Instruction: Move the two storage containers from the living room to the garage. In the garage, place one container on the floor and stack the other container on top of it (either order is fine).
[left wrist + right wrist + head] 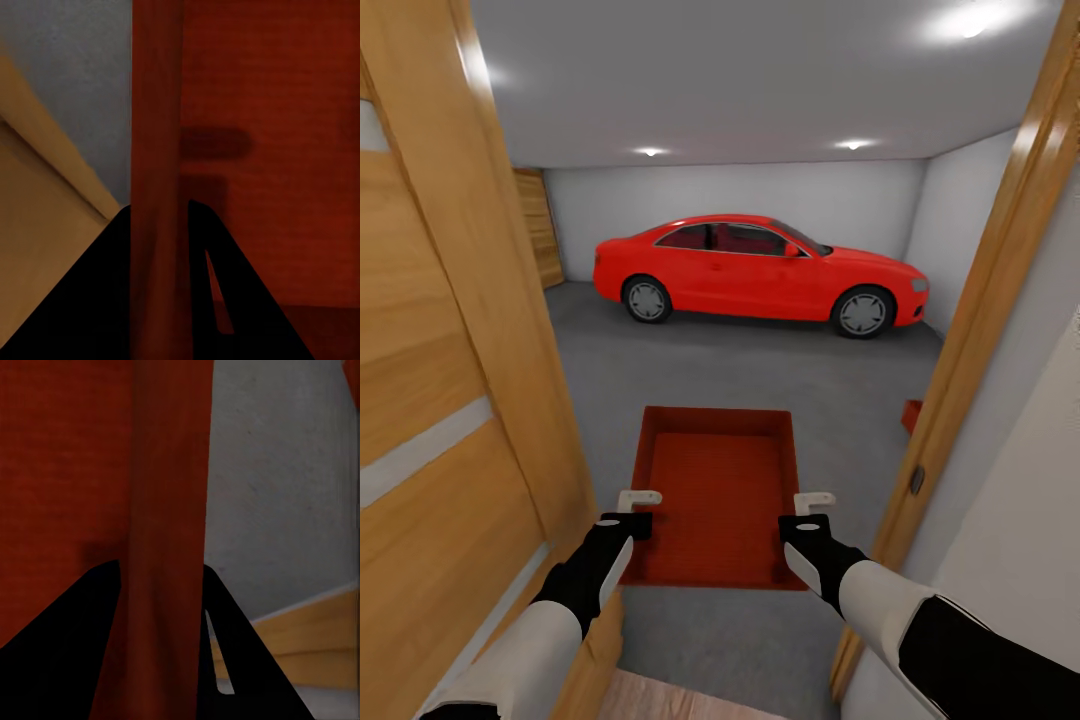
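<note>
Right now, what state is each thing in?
Held storage container: open-topped, empty, carried by both side walls.
Left gripper: shut on its left wall.
Right gripper: shut on its right wall.
Second storage container: on the garage floor, mostly hidden.
Wooden door: open.

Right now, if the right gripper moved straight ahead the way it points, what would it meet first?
Probably nothing soon. The right gripper already straddles the side wall of the storage container, which it carries along. Beyond lies open grey floor, then the red car, though depth is unclear.

A second orange-red container (911, 415) is mostly hidden behind the right door frame (980, 330), only a corner showing.
</note>
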Controlling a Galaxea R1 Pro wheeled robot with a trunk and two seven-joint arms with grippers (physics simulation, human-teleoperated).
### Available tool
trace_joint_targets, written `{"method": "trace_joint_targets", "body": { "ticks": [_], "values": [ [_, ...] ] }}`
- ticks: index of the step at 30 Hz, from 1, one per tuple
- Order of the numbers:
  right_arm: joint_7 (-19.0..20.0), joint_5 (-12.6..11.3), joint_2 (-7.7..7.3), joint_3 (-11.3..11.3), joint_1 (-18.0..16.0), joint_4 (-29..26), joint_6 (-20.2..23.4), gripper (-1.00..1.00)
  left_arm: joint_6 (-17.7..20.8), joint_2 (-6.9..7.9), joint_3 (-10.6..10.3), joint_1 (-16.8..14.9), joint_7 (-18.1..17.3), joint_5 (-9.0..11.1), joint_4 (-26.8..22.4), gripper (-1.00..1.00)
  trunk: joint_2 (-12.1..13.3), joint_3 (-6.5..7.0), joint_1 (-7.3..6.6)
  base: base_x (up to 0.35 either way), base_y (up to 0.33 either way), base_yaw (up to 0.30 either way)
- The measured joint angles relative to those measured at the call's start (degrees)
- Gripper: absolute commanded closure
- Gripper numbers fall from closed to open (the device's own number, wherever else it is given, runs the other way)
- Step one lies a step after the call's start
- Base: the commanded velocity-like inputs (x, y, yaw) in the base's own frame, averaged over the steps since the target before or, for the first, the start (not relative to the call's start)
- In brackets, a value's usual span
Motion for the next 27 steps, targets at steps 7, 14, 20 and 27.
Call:
{"method": "trace_joint_targets", "body": {
  "ticks": [7,14,20,27],
  "values": [
    [0.0,0.0,0.0,0.01,0.0,0.01,0.0,1.0,-0.03,-0.01,0.02,0.0,0.0,0.0,0.03,1.0,0.0,0.0,0.0,0.142,0.117,-0.223],
    [0.0,0.01,-0.02,0.02,0.0,-0.02,0.0,1.0,-0.05,-0.02,0.03,0.0,0.01,0.0,0.03,1.0,0.0,0.0,0.0,0.142,0.117,-0.22],
    [0.0,0.01,0.0,0.01,0.0,0.01,0.0,1.0,-0.03,-0.01,0.02,0.0,0.0,0.0,0.03,1.0,0.0,0.0,0.0,0.142,0.117,-0.216],
    [0.02,0.01,0.01,0.01,-0.01,0.03,0.0,1.0,-0.01,0.0,0.02,0.01,0.0,0.0,0.01,1.0,0.0,0.0,0.0,0.142,0.117,-0.078]
  ]
}}
